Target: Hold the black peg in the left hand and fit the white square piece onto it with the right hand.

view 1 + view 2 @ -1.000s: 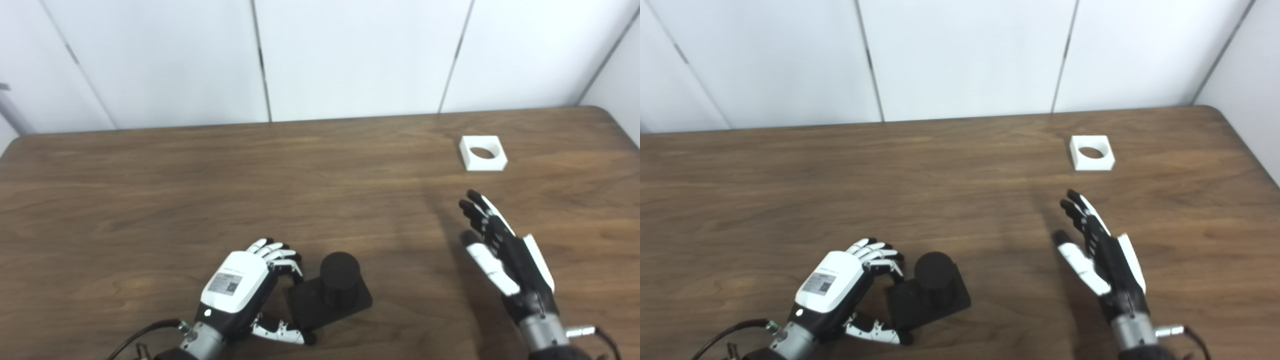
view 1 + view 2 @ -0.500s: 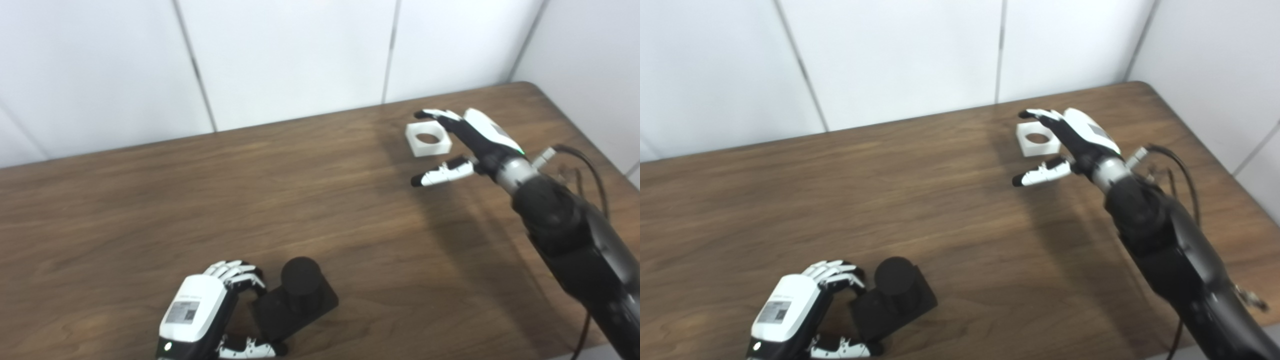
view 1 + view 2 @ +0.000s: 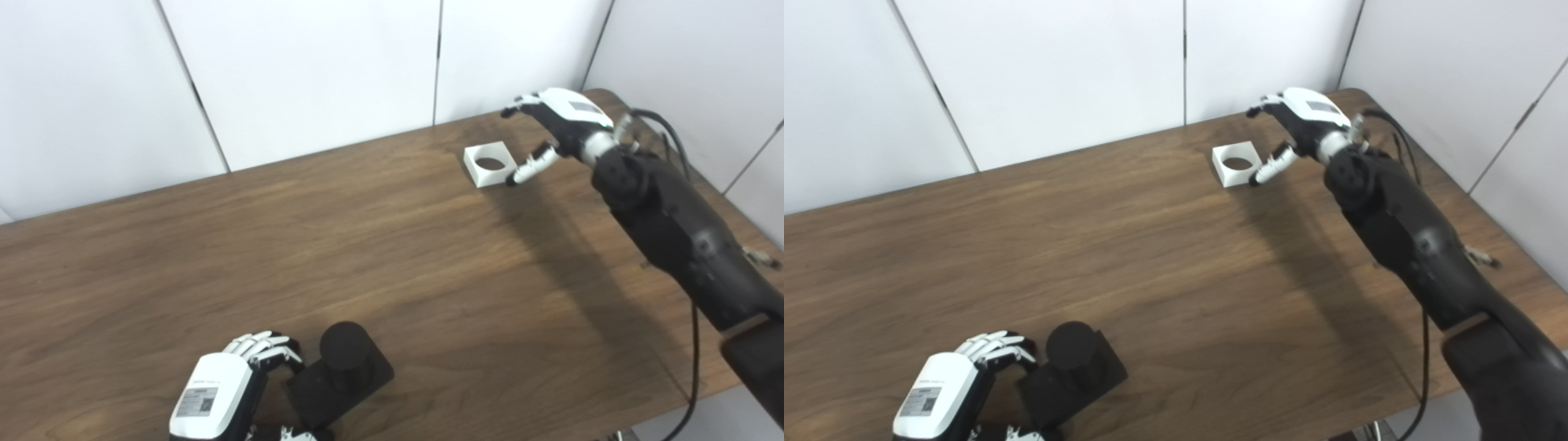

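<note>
The black peg [image 3: 343, 351] is a short cylinder upright on a black square base [image 3: 367, 381], near the table's front edge at the left. My left hand [image 3: 214, 398] sits against the base's left side, with fingers curled over its far edge and thumb under its near edge. The white square piece [image 3: 488, 163], with a round hole, lies flat at the far right of the table. My right hand [image 3: 560, 119] hovers just right of the piece, open, with fingers arched above it and the thumb tip by its right corner. Nothing is in that hand.
The brown wooden table [image 3: 367, 245] ends just behind the white piece at white wall panels [image 3: 306, 73]. Its right edge runs close under my outstretched right arm [image 3: 674, 233]. A black cable [image 3: 692, 367] hangs from that arm past the table's front right corner.
The camera has turned to the right. My right hand has reached from near the front edge to the far right, arriving beside the white piece. The left hand stays on the peg's base.
</note>
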You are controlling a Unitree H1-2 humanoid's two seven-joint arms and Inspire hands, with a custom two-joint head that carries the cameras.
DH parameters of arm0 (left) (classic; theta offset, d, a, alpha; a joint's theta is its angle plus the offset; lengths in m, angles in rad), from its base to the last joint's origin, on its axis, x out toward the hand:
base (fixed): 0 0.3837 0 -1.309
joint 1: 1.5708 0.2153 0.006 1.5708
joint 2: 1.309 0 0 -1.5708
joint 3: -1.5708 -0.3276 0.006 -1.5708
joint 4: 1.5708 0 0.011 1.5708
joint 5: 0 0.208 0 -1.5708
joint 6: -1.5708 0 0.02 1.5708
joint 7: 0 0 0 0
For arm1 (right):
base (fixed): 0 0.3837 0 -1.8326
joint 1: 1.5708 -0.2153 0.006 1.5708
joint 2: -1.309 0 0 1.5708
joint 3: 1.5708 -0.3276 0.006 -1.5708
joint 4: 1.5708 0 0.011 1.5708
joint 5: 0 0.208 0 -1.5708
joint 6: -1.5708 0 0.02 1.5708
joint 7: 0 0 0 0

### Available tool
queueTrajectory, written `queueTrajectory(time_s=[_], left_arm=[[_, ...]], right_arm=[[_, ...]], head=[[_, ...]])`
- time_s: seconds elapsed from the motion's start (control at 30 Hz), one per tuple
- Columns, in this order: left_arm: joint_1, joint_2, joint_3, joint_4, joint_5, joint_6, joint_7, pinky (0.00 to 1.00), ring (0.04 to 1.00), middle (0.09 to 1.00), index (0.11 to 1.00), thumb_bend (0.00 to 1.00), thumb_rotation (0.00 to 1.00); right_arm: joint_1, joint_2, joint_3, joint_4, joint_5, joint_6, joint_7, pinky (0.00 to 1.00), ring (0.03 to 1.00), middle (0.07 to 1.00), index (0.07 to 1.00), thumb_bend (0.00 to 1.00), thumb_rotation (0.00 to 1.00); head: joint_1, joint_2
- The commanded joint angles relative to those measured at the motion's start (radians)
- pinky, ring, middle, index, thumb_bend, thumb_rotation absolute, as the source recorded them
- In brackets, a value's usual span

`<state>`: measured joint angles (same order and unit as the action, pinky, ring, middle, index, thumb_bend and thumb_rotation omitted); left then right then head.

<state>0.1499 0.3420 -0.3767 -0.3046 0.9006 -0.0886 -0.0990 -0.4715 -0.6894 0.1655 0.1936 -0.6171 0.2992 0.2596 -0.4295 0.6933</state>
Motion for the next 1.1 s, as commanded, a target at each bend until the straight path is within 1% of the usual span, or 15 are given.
queueTrajectory(time_s=[0.0,0.13,0.27,0.37,0.53,0.67,0.87,1.07], left_arm=[[0.021,0.034,0.012,0.028,0.019,0.009,-0.027,0.82,0.813,0.751,0.492,0.51,0.04],[0.029,0.034,0.018,0.019,0.014,0.008,-0.033,0.83,0.813,0.752,0.492,0.51,0.04],[0.032,0.034,0.019,0.015,0.014,0.008,-0.039,0.83,0.817,0.754,0.492,0.51,0.04],[0.033,0.032,0.019,0.01,0.01,0.007,-0.041,0.83,0.817,0.754,0.492,0.51,0.04],[0.033,0.026,0.019,0.003,0.01,0.008,-0.042,0.82,0.816,0.752,0.492,0.51,0.04],[0.032,0.022,0.019,-0.004,0.016,0.017,-0.051,0.83,0.818,0.752,0.492,0.51,0.04],[0.031,0.011,0.021,-0.019,0.016,0.026,-0.068,0.83,0.816,0.752,0.492,0.51,0.04],[0.033,-0.001,0.023,-0.03,0.026,0.024,-0.072,0.82,0.809,0.745,0.491,0.51,0.04]], right_arm=[[-0.064,-0.032,-0.003,0.011,-0.017,-0.026,-0.012,0.91,0.995,0.962,0.813,0.87,0.2],[-0.094,-0.034,0.016,0.037,-0.029,-0.007,0.01,0.92,0.996,0.963,0.817,0.86,0.2],[-0.129,-0.037,0.043,0.069,-0.046,-0.003,0.039,0.91,0.991,0.959,0.813,0.87,0.21],[-0.144,-0.039,0.059,0.082,-0.054,-0.015,0.057,0.91,0.994,0.955,0.8,0.88,0.21],[-0.168,-0.038,0.104,0.082,-0.082,0.005,0.117,0.92,1.0,0.961,0.779,0.9,0.22],[-0.181,-0.036,0.133,0.086,-0.102,0.003,0.152,0.91,0.999,0.953,0.769,0.94,0.24],[-0.187,-0.028,0.148,0.105,-0.105,-0.024,0.141,0.88,0.982,0.939,0.765,0.94,0.24],[-0.193,-0.026,0.163,0.116,-0.115,-0.031,0.153,0.88,0.98,0.94,0.792,0.93,0.24]], head=[[0.0,0.001],[0.0,0.007],[0.0,0.007],[0.005,0.011],[0.013,0.014],[0.015,0.017],[0.017,0.019],[0.031,0.021]])
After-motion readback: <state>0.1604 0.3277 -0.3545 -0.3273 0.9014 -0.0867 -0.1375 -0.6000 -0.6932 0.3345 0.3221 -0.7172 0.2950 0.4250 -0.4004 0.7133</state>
